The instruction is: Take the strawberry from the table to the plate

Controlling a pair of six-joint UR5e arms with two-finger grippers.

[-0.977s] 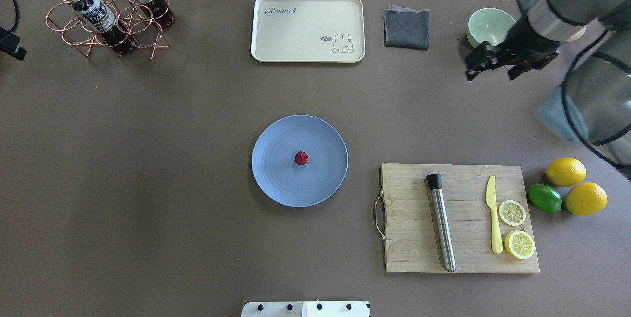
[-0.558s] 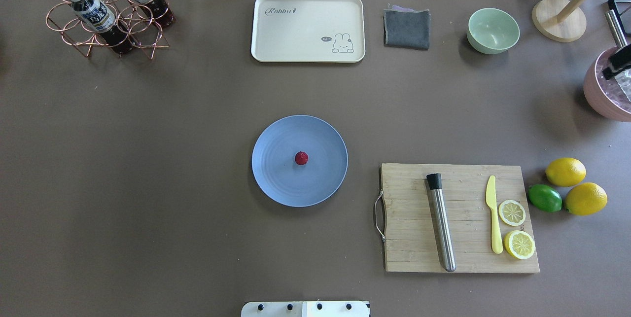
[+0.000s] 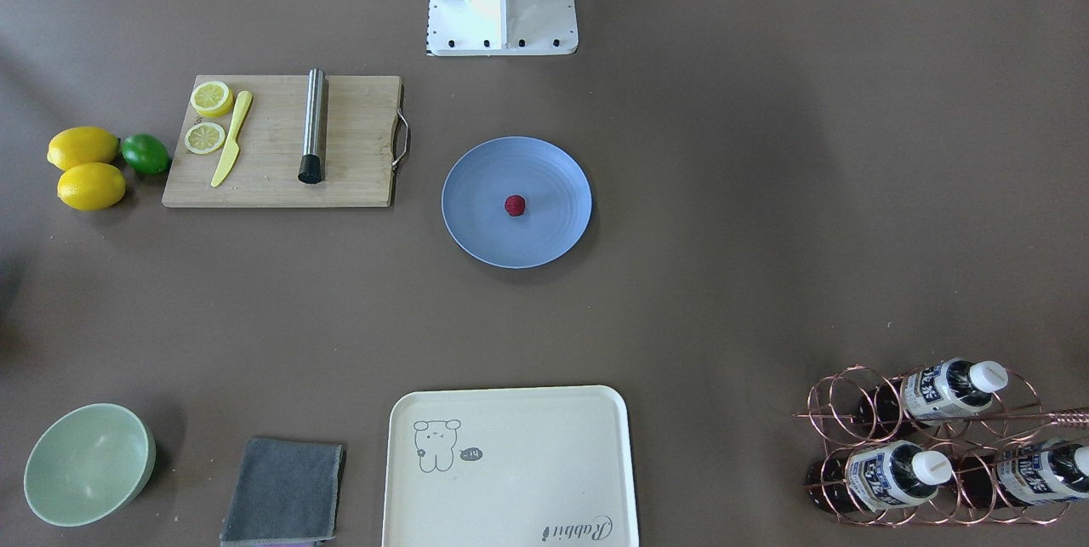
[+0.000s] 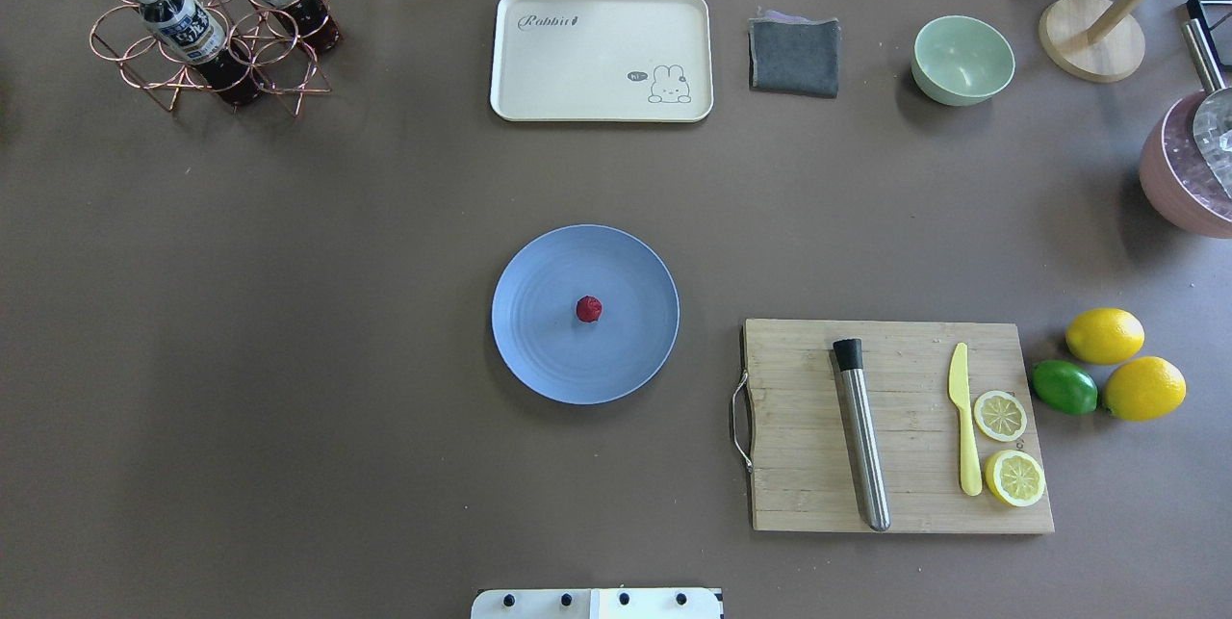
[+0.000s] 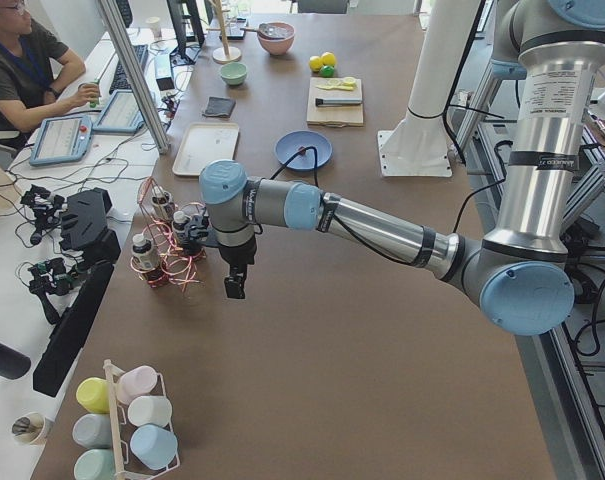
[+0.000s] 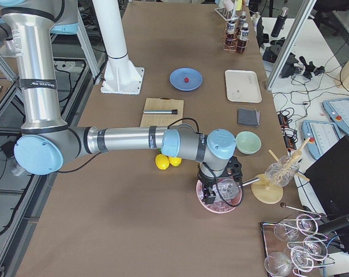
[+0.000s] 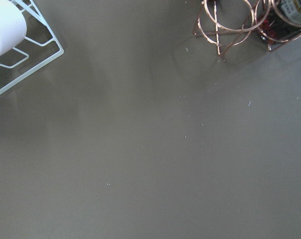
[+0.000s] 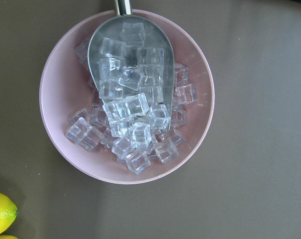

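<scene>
The strawberry [image 4: 589,309], a small dark-red berry, lies near the middle of the blue-grey plate [image 4: 539,349] at the centre of the table [image 4: 289,311]; the front-facing view shows the strawberry [image 3: 515,205] on the plate [image 3: 544,232] too. Nothing touches it. Neither gripper appears in the overhead or front-facing views. In the left side view my left gripper [image 5: 235,287] hangs over bare table beside the bottle rack, far from the plate [image 5: 303,150]. In the right side view my right gripper [image 6: 212,193] hovers over a pink bowl of ice. I cannot tell whether either is open or shut.
A cutting board [image 4: 799,484] with a steel muddler [image 4: 863,446], yellow knife and lemon slices sits right of the plate. Two lemons and a lime [image 4: 1064,386] lie beyond it. At the back stand a cream tray [image 4: 602,56], grey cloth, green bowl [image 4: 962,59], copper bottle rack [image 4: 207,22] and pink ice bowl [image 4: 1179,186].
My right arm, over the green bowl a second ago, has swung out of the overhead view to the right. The strawberry and plate have not moved.
</scene>
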